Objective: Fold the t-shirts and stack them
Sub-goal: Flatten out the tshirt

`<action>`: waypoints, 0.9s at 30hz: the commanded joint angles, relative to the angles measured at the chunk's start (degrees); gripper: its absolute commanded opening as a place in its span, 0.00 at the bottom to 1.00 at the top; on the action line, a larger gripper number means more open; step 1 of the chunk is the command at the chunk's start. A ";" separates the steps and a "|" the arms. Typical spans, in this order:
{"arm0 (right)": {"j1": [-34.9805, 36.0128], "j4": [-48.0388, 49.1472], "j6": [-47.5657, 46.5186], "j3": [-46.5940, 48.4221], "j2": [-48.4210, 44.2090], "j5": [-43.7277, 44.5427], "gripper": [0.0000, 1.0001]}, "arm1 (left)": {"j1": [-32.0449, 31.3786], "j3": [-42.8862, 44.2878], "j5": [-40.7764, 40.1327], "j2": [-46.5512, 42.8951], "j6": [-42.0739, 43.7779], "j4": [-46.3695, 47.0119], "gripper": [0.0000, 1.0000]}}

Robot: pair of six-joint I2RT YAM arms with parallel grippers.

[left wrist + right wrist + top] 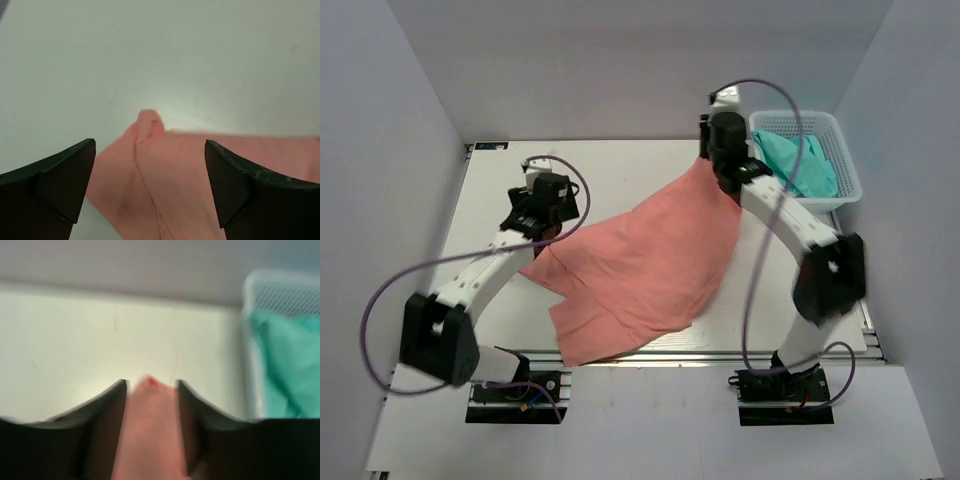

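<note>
A salmon-pink t-shirt [640, 270] lies spread and rumpled across the middle of the table, its far right corner drawn up toward my right gripper [720, 168]. In the blurred right wrist view, a bunch of that pink t-shirt [150, 430] fills the gap between the parted jaws of the right gripper [151, 384]. My left gripper [150, 145] stands wide open well above the pink t-shirt's left corner [150, 125], touching nothing. From above, the left gripper [538, 212] is at the cloth's left edge. A teal-green t-shirt [800, 165] lies crumpled in the basket.
The white lattice basket [842, 170] stands at the table's far right corner, close beside the right gripper, and shows as the basket [252, 295] in the right wrist view. Bare white table [600, 175] lies beyond the shirt. Grey walls enclose the table on three sides.
</note>
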 commanded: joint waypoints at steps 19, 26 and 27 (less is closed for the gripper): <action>5.57 -12.18 14.19 -22.53 -5.33 -48.53 0.90 | 0.16 -10.40 14.84 -9.10 -7.43 -4.86 1.00; 6.45 -8.57 18.84 -29.92 -0.78 -47.11 0.90 | 0.16 -17.45 18.97 -11.21 -8.05 -1.07 1.00; 6.19 -8.75 19.28 -29.48 0.19 -46.68 0.90 | 0.16 -17.45 18.98 -11.21 -8.05 -1.07 1.00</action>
